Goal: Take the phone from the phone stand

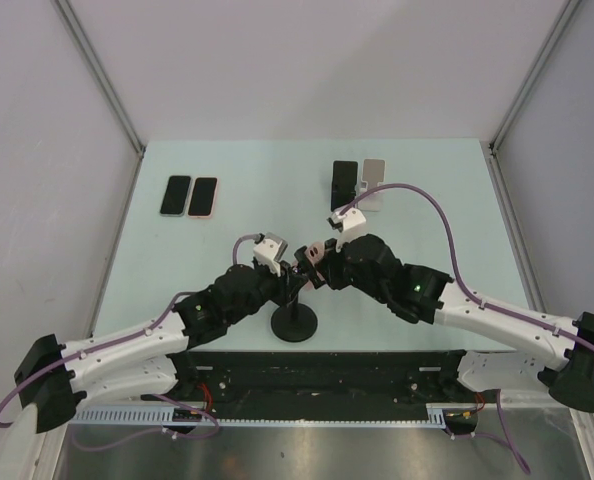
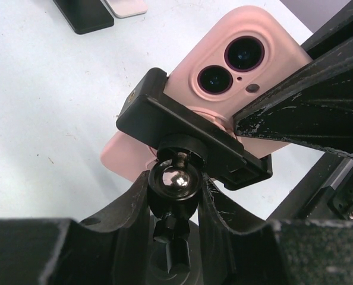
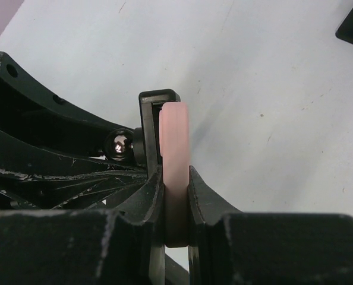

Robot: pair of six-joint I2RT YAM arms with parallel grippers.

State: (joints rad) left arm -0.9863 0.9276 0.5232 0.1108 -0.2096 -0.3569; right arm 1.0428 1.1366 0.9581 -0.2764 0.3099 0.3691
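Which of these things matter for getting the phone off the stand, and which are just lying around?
In the job: pink phone, phone stand, left hand, right hand.
Lying about: left black phone, red phone, black folding phone stand, light-coloured folding phone stand.

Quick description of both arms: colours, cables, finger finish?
The left arm and right arm match: white links near the base, black toward the wrist, a purple cable looping along each. Right arm shows a green light. Black, scuffed fingers with curved inner faces.
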